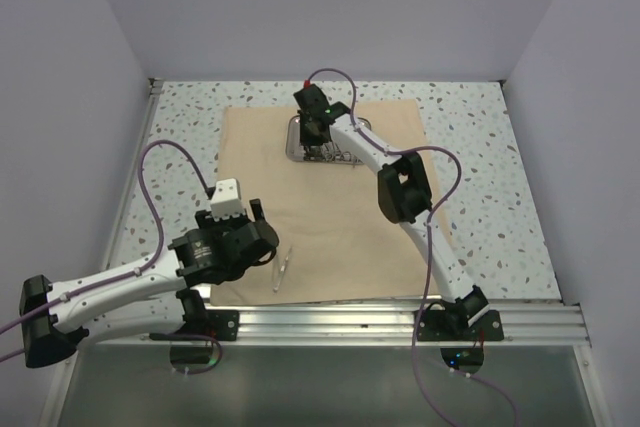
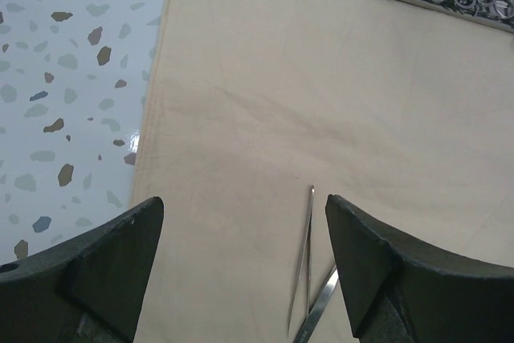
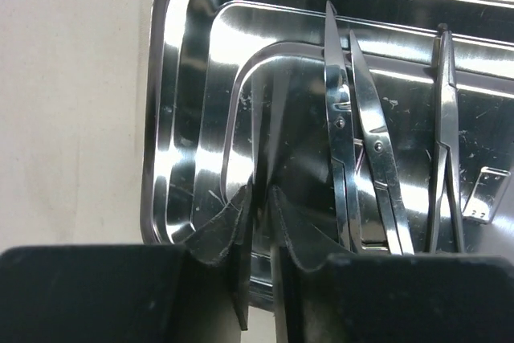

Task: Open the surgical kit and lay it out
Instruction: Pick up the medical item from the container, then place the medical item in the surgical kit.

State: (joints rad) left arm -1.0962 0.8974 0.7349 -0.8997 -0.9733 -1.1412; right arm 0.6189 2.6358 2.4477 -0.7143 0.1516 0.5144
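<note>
Holds left tool (image 2: 241, 206) released over tweezers (image 2: 307, 271) lying on spread cloth wrap (image 2: 265, 102) toward near edge of bench (image 1: 480, 147). Has right tool (image 3: 261, 198) nearly clenched inside steel tray (image 3: 173, 118) beside scissors (image 3: 357, 134), toward far edge; cannot tell whether grasping anything.

Tan cloth (image 1: 330, 222) flat, steel tray (image 3: 173, 118) holding scissors (image 3: 353, 142), tweezers (image 2: 305, 271) apart

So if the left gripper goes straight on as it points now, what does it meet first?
The left gripper would probably meet the bare beige cloth beyond the tweezers; depth is unclear.
</note>
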